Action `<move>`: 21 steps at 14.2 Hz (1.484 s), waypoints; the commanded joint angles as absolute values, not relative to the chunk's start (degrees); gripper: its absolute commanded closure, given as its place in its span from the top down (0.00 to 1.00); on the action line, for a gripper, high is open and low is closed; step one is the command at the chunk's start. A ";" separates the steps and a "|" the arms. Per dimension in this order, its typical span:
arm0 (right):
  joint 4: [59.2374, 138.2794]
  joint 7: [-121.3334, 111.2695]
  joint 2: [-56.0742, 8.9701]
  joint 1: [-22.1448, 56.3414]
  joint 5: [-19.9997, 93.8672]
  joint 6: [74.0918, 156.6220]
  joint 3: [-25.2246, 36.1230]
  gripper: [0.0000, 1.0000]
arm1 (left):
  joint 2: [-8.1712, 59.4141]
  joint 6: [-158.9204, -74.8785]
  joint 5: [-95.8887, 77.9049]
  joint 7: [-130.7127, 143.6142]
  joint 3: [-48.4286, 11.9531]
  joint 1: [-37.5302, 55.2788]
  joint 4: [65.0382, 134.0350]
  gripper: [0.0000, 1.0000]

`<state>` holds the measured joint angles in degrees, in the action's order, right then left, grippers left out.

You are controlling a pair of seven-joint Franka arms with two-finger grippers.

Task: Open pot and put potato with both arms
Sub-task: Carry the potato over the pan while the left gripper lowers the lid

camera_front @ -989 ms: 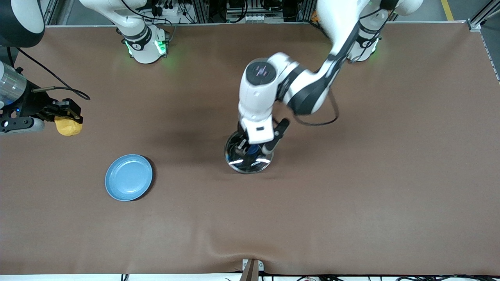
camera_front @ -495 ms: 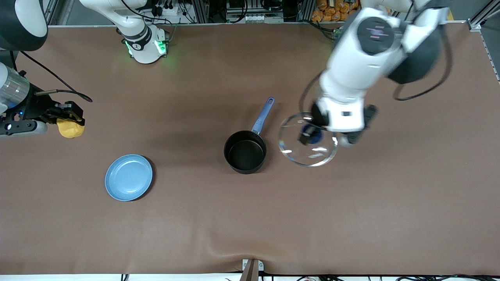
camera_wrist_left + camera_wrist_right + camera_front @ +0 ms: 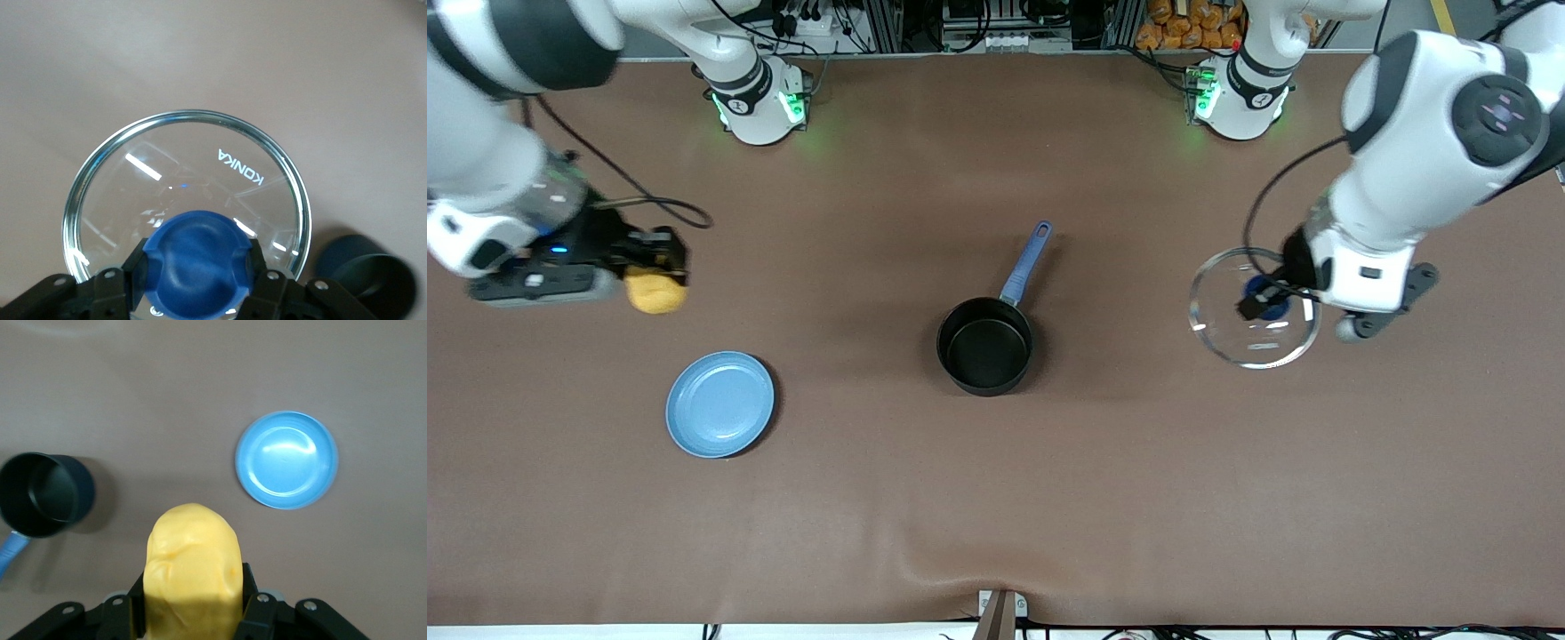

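At table centre, with the plain brown table (image 3: pixel 996 498) as our clock face, sits the uncovered round black saucepan with its blue handle (image 3: pixel 985 345), while our right gripper (image 3: pixel 660 267) at nine o'clock clenches the lumpy yellow potato (image 3: pixel 655 292) and our left gripper (image 3: pixel 1261 300) at three o'clock grasps the clear glass lid (image 3: pixel 1256 311) by its blue knob, so we judge a slack grip could drop either.

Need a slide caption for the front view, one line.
Left gripper carries the glass lid off the open pot; right gripper holds the potato.
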<state>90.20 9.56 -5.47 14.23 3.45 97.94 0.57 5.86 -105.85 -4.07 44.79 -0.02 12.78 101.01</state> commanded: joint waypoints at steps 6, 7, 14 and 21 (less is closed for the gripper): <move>79.72 25.28 -21.16 28.37 0.01 104.23 1.05 0.00 | 2.63 -124.07 -4.83 27.35 -0.53 3.61 124.78 0.00; 79.46 27.84 -22.92 30.65 -1.13 105.63 1.05 0.00 | 2.98 -127.23 -4.83 25.16 -0.53 2.56 127.15 0.00; 79.28 35.95 -32.69 38.50 -3.87 114.60 1.14 0.00 | 9.91 -148.51 -4.75 18.20 -0.62 1.50 137.11 0.00; 79.28 39.29 -40.86 40.95 -4.04 126.56 1.23 0.00 | 15.47 -152.84 -5.27 18.54 -1.14 1.85 134.04 0.00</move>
<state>81.49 37.68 -38.91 39.91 -3.09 125.82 0.67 15.16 -152.46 -4.11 19.15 -0.48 2.00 135.72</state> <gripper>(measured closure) 0.480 0.405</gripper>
